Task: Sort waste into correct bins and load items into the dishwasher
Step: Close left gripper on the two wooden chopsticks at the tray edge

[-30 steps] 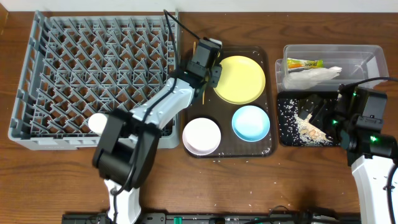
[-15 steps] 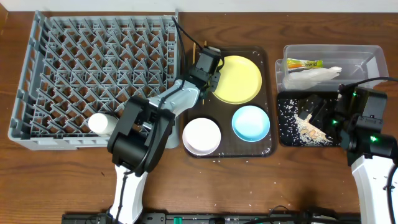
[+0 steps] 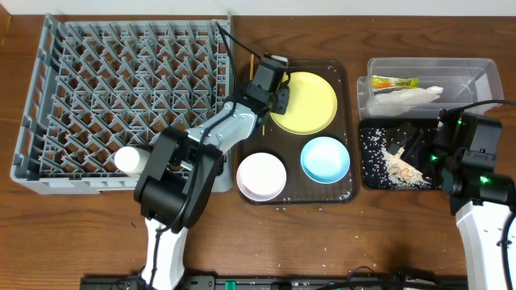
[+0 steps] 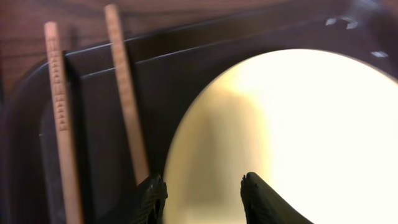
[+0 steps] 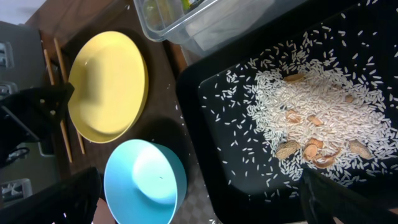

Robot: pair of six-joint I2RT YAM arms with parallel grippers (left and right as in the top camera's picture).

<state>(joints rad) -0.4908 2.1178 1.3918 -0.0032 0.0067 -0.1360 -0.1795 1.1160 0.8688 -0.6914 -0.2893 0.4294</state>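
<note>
The yellow plate (image 3: 308, 102) lies on the dark brown serving tray (image 3: 348, 192), with the white bowl (image 3: 261, 176) and the light blue bowl (image 3: 325, 158) in front of it. My left gripper (image 3: 272, 87) is open, and its fingers (image 4: 202, 194) straddle the plate's left rim (image 4: 280, 124). Two chopsticks (image 4: 127, 106) lie just left of the plate. The small white cup (image 3: 129, 159) lies in the grey dish rack (image 3: 48, 97). My right gripper (image 3: 409, 138) is open and empty (image 5: 199, 190) over the black tray (image 3: 372, 179), which holds rice scraps (image 5: 311, 99).
The clear tub (image 3: 476, 68) behind the black tray holds the green-and-yellow wrapper (image 3: 395, 82) and the white napkin (image 3: 407, 99). A few rice grains lie on the brown serving tray near its front right corner. The blue bowl (image 5: 146, 183) and the plate (image 5: 109, 84) also show in the right wrist view.
My left gripper has shifted a little to the right, onto the yellow plate's left rim. The right arm has not moved.
</note>
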